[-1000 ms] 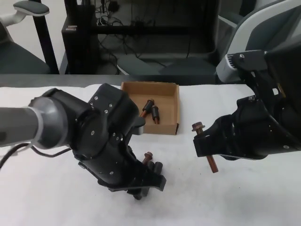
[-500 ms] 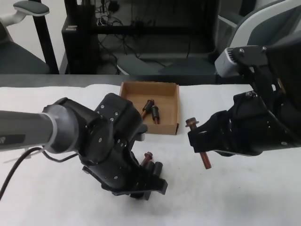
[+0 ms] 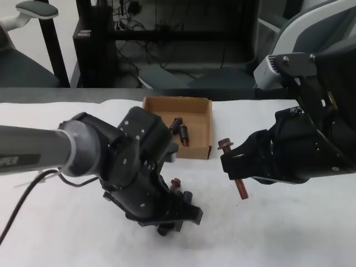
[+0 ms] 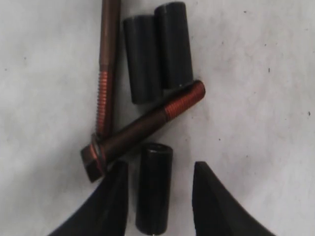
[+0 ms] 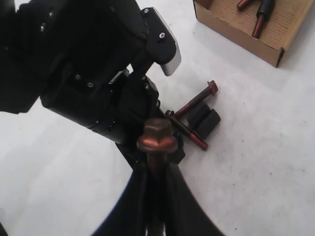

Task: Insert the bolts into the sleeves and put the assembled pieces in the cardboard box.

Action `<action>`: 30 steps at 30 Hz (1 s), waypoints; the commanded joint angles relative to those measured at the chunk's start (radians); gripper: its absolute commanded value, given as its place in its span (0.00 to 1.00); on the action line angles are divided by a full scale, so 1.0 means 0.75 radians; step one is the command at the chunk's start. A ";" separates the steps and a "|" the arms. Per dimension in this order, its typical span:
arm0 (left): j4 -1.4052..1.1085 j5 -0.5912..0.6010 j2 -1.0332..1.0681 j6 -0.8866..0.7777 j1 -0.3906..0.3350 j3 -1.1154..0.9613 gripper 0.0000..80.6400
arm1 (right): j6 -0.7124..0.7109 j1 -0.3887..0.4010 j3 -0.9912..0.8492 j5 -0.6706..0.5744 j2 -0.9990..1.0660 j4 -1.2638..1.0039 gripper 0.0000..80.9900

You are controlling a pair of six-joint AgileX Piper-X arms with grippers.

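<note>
We see the left gripper [image 4: 160, 171] open, its fingers straddling one sleeve [image 4: 153, 196] that lies on the table [image 4: 256, 98]. Two further sleeves [image 4: 142, 59] and two loose bolts [image 4: 142, 129] lie just beside it. The right gripper [image 5: 156, 169] is clamped on a bolt [image 5: 156, 136], held head up above the table. The cardboard box [image 3: 167, 103] holds two assembled pieces [image 3: 183, 132].

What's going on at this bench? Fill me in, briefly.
Bolts are being paired with sleeves. The left end effector is down at the loose pile on the white cloth, fingers open on either side of one black sleeve. Two more sleeves and two loose bolts lie beside it. The right end effector is shut on a bolt, head up, above the cloth near the cardboard box. Two assembled pieces already lie in the box.
</note>
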 commanded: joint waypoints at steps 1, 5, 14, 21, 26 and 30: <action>-0.005 -0.012 0.010 0.006 -0.008 -0.010 0.53 | 0.000 -0.001 -0.003 -0.017 -0.015 -0.015 0.00; -0.002 -0.007 0.048 0.006 -0.008 -0.010 0.53 | 0.000 -0.001 -0.003 -0.017 -0.015 -0.015 0.00; 0.025 0.020 0.090 -0.005 -0.008 -0.010 0.38 | 0.000 -0.001 -0.003 -0.016 -0.015 -0.018 0.00; 0.041 0.034 0.090 0.006 -0.008 -0.010 0.02 | 0.000 -0.001 -0.003 -0.016 -0.015 -0.041 0.00; 0.101 0.025 0.090 0.006 -0.008 -0.010 0.02 | 0.000 -0.001 -0.003 -0.016 -0.015 -0.041 0.00; 0.170 0.025 0.072 0.006 -0.004 -0.010 0.02 | 0.000 -0.001 -0.003 -0.016 -0.021 -0.041 0.00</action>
